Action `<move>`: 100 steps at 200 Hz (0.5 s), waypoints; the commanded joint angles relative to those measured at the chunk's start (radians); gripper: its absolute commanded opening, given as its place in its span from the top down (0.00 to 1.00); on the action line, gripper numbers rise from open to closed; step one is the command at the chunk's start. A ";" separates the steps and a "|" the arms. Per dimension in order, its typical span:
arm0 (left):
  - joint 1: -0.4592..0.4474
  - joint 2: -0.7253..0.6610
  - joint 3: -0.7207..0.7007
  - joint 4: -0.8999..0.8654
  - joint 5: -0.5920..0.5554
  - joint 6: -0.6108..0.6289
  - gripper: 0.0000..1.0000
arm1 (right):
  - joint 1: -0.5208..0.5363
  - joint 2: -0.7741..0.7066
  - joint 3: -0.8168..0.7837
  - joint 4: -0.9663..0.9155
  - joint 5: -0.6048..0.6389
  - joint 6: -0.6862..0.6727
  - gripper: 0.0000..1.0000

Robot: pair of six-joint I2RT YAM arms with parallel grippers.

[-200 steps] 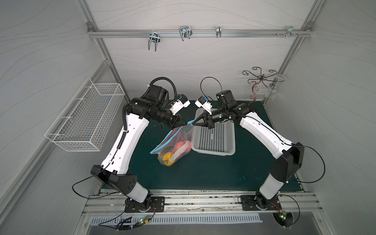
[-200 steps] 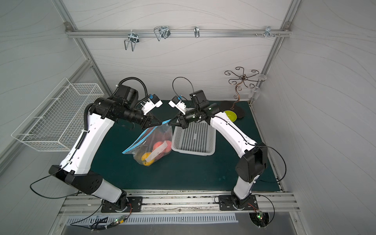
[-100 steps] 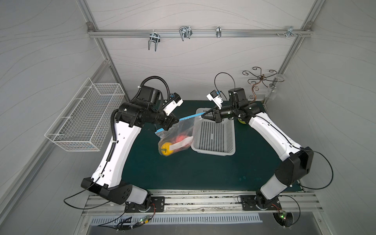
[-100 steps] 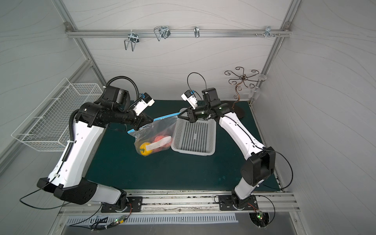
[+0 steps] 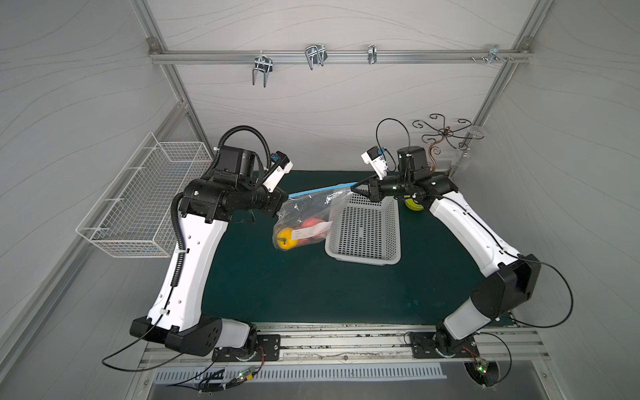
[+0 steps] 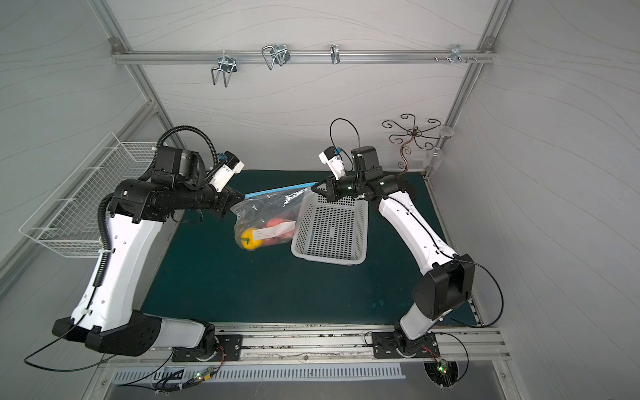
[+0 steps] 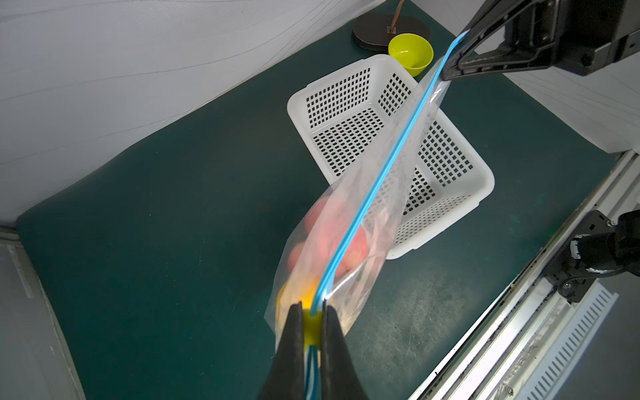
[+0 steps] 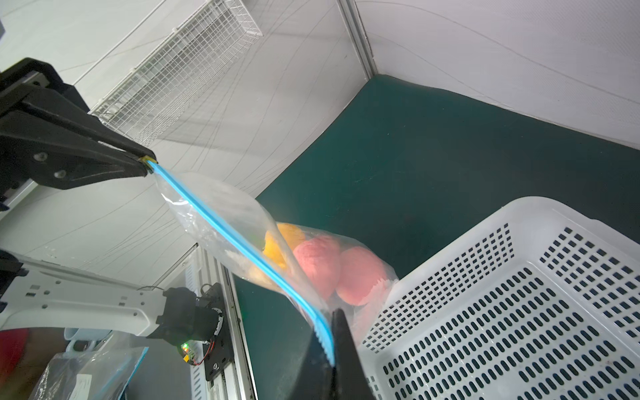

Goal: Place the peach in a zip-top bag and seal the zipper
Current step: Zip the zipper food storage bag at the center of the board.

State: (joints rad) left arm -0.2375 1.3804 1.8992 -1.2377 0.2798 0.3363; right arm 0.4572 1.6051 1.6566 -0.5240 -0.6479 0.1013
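The clear zip-top bag (image 5: 306, 211) (image 6: 266, 207) hangs stretched between my two grippers, just left of the basket. Its blue zipper (image 5: 322, 189) (image 7: 377, 180) (image 8: 221, 228) runs taut from one gripper to the other. My left gripper (image 7: 311, 306) (image 5: 282, 200) is shut on the zipper's yellow piece (image 7: 311, 325) at one end. At the other end my right gripper (image 8: 329, 322) (image 5: 355, 188) is shut on the bag's corner. The pink-red peach (image 8: 317, 258) (image 5: 311, 221) lies inside with another pink-red fruit (image 8: 360, 277) and a yellow fruit (image 5: 285, 239).
A white perforated basket (image 5: 363, 249) stands on the green mat (image 5: 311, 294) right of the bag. A yellow-green bowl (image 7: 410, 53) and a metal ornament stand (image 5: 446, 133) are at the back right. A wire basket (image 5: 145, 204) hangs on the left wall.
The grippers were close together at the bag's mouth. They have pulled apart, left one leftward, right one rightward, and the blue strip is now stretched straight. The bag rose and moved back.
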 commanded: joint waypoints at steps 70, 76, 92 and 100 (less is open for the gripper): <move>0.038 -0.079 -0.015 -0.035 -0.184 -0.008 1.00 | -0.066 -0.036 -0.009 -0.001 0.159 0.045 1.00; 0.038 -0.079 -0.018 -0.034 -0.183 -0.008 1.00 | -0.066 -0.035 -0.008 -0.002 0.155 0.044 1.00; 0.038 -0.080 -0.024 -0.036 -0.184 -0.009 1.00 | -0.066 -0.032 -0.006 -0.003 0.147 0.044 1.00; 0.037 -0.080 -0.025 -0.034 -0.179 -0.012 1.00 | -0.065 -0.031 -0.006 -0.001 0.133 0.043 1.00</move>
State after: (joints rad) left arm -0.2344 1.3384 1.8717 -1.2205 0.2169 0.3351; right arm 0.4561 1.6043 1.6562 -0.5224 -0.6136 0.1272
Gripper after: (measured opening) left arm 0.064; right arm 0.048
